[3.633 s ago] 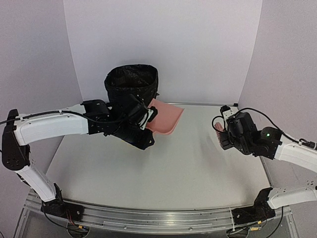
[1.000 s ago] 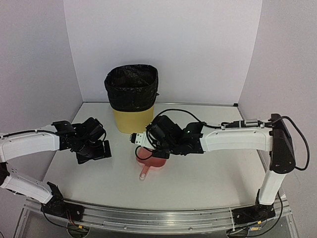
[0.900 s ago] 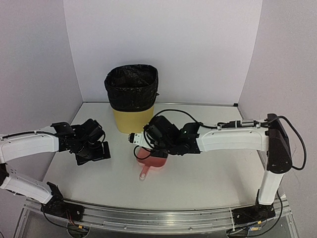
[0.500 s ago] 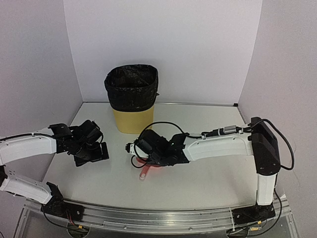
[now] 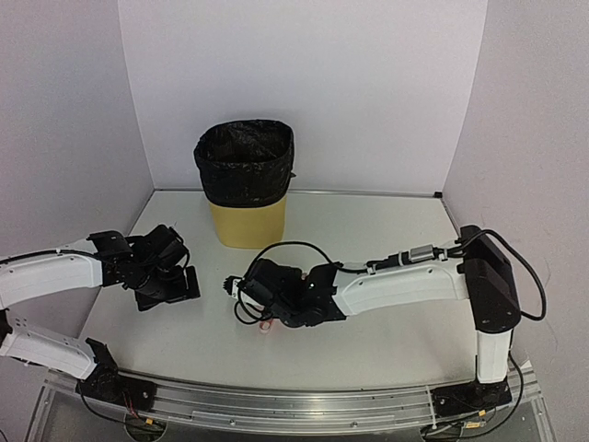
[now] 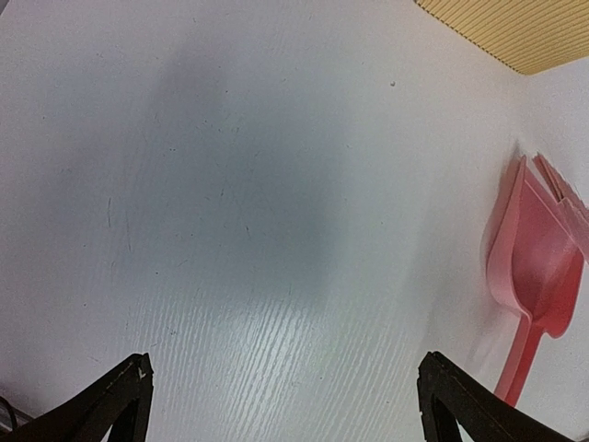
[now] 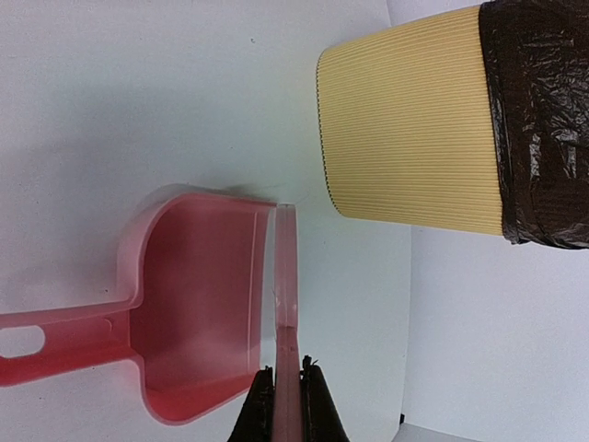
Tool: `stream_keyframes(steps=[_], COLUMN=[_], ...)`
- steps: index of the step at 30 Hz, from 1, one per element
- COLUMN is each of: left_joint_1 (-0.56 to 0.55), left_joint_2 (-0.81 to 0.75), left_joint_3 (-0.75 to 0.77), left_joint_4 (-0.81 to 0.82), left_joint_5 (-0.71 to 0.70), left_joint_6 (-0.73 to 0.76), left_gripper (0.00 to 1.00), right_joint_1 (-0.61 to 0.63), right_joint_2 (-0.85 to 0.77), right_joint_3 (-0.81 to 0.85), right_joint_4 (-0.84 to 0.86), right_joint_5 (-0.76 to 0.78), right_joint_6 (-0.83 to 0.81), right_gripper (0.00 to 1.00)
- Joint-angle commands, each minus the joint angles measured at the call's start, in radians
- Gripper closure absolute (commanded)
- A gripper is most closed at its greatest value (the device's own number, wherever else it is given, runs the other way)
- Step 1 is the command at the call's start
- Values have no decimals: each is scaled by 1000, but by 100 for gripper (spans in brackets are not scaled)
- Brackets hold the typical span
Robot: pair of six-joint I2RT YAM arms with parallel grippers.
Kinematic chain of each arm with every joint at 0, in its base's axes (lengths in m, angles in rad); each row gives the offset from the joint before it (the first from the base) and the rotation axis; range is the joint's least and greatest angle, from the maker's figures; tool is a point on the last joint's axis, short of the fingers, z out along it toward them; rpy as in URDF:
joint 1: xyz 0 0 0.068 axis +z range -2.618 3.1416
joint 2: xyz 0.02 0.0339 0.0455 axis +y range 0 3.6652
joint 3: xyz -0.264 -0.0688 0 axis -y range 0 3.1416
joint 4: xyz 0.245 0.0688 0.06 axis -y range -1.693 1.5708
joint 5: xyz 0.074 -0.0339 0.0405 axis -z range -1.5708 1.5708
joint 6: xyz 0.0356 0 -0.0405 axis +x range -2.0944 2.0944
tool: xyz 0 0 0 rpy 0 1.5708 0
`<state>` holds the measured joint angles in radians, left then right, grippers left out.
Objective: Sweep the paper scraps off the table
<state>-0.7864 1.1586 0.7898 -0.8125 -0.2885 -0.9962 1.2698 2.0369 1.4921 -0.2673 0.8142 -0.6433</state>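
Note:
No paper scraps show in any view. My right gripper (image 5: 241,287) is shut on the thin pink brush (image 7: 286,295), which stands on edge beside the mouth of the pink dustpan (image 7: 198,308). The dustpan lies flat on the white table (image 5: 386,230). From above, the right arm hides nearly all of it, and only the tip of the dustpan's handle (image 5: 267,324) shows. My left gripper (image 5: 168,284) hovers low over bare table to the left, jaws wide open and empty. In the left wrist view the dustpan (image 6: 534,267) lies off to the right.
A yellow ribbed bin (image 5: 245,221) with a black liner (image 5: 244,157) stands at the back centre, just behind the dustpan. White walls close in the table on three sides. A metal rail (image 5: 276,405) runs along the front edge.
The left arm earlier held the dustpan tipped at the bin, then let it go on the table. In the last second the right arm carried the brush left over the dustpan; the left gripper drifted slightly left.

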Motion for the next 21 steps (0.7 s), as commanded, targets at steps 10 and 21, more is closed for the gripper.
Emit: stream_keyframes(steps=[10,21], left_joint_1=[4,4], left_joint_2=[-51,-62], left_joint_3=[-3,-6], left_joint_4=[-26,-36], left_joint_5=[-17,-21], left_joint_6=[-9,-10], left_gripper=[0,0], right_joint_1=[15,30], right_joint_2=[37,44], right_joint_3=[-18,-32], right_joint_4=[33,7], right_joint_5=[64,51], right_joint_6=[79,106], right_gripper=[97,94])
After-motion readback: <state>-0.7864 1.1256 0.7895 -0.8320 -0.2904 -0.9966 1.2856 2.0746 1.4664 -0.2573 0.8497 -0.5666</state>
